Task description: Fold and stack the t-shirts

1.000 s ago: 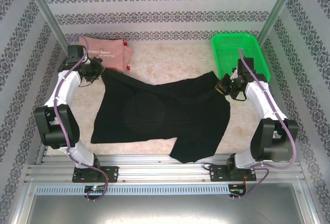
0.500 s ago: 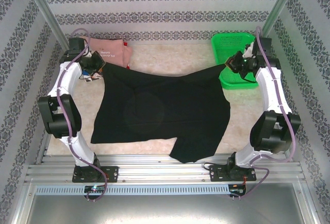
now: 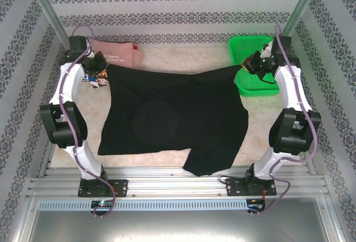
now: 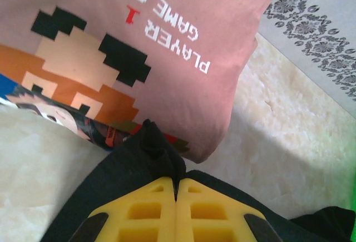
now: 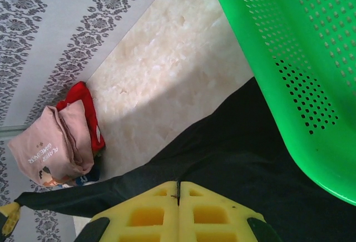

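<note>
Left gripper [image 3: 99, 68] is pressed together, pinching the far-left corner of the black t-shirt [image 3: 172, 114]. Left wrist view shows black cloth bunched at the closed tips [image 4: 176, 189]. Right gripper [image 3: 248, 65] is also clamped, on the far-right corner, at the left edge of the green basket [image 3: 253, 39]; can't tell if it touches the basket. Change over the last second: both arms have swung outward and toward the far side, so the far hem that sagged between them is now pulled almost straight across the bench [image 3: 183, 58]. Near part of the shirt still lies flat, with one flap sticking out toward the near edge. Folded pink t-shirt [image 3: 114, 57] sits far left just beyond the left gripper, with a printed shirt [image 4: 55, 117] under it. Reads as the spread-out step, with the black shirt's fold not started. Next is likely laying the stretched hem down flat. Risk: the right corner snags on the basket.
</note>
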### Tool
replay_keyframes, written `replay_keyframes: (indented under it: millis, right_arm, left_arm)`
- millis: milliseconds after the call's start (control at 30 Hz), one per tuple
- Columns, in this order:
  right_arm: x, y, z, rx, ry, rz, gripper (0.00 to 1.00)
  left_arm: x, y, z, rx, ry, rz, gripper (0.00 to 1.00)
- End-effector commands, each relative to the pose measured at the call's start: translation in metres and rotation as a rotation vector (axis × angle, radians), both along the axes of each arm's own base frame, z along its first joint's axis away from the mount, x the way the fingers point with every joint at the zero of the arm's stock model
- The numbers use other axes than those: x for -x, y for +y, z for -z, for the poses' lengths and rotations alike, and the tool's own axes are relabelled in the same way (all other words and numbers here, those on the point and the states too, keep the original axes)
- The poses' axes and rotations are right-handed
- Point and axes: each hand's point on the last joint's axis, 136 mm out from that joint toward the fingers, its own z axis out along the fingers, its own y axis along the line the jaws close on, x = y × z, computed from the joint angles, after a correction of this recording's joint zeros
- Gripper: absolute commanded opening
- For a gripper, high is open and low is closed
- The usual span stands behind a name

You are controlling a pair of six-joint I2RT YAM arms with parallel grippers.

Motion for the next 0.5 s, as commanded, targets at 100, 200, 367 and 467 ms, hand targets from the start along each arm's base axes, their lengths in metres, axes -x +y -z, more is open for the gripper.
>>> replay_keyframes:
  millis: [100,200,367,467]
  right_arm:
    - [-0.010,0.001,-0.016,-0.018,-0.055,-0.019,0.00]
    - [-0.012,0.004,-0.028,-0.027,-0.093,-0.030,0.00]
    - [0.000,0.011,-0.035,-0.033,-0.095,-0.067,0.00]
    - [0.015,0.011,-0.022,-0.022,-0.062,-0.067,0.00]
  left_arm:
    - [0.001,0.011,-0.009,-0.072,-0.015,0.028,0.00]
    - [0.000,0.010,-0.009,-0.070,-0.027,0.039,0.00]
    - [0.007,0.009,-0.006,-0.066,-0.020,0.036,0.00]
    - [0.018,0.005,0.005,-0.048,-0.002,0.031,0.00]
